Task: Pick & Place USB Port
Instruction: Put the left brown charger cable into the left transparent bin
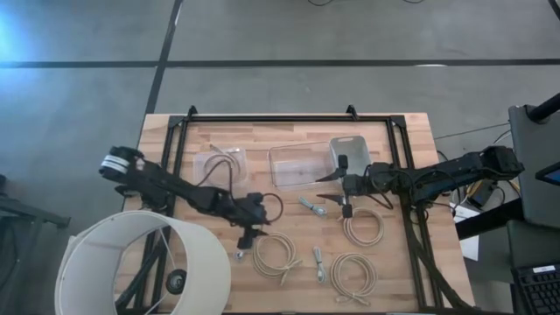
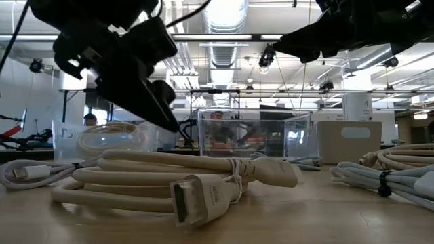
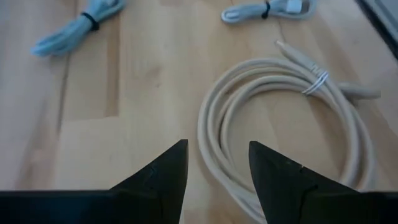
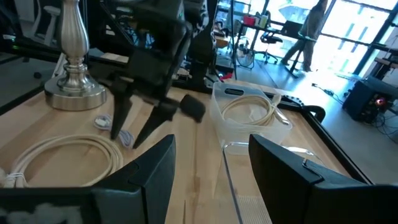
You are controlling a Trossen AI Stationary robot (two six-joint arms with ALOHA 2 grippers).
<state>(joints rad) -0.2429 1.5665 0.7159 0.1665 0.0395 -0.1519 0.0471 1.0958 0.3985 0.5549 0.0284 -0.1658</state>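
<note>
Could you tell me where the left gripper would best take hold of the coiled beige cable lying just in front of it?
Probably from straight above, across the bundled strands of the beige cable coil on the arc nearest the left gripper. The coil lies flat on the table, its strands running side by side, and the open fingers already hover beside that arc.

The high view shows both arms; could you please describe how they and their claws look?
Both are dark, jointed arms with black cables looped alongside. The left arm carries a white band near its base. The left claw and right claw each end in two black, wedge-shaped fingers.
</note>
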